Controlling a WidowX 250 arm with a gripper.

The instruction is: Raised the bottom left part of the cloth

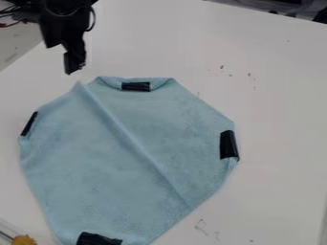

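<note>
The black gripper (74, 66) hangs at the upper left, just above and left of the cloth's top edge, apart from it as far as I can see. The light blue cloth (96, 167) lies spread over the left and middle of the table, its corners folded in. A raised crease runs diagonally from its upper left edge to its lower right. Black strips sit on its edges: a top strip (135, 86), a left strip (28, 123), a right strip (228, 144) and a bottom strip (99, 239).
The white table (281, 110) extends around the cloth, with small dark marks on it. An orange-brown item (24, 240) is at the bottom left corner, beside a clear edge. Dark objects stand beyond the table at the top right.
</note>
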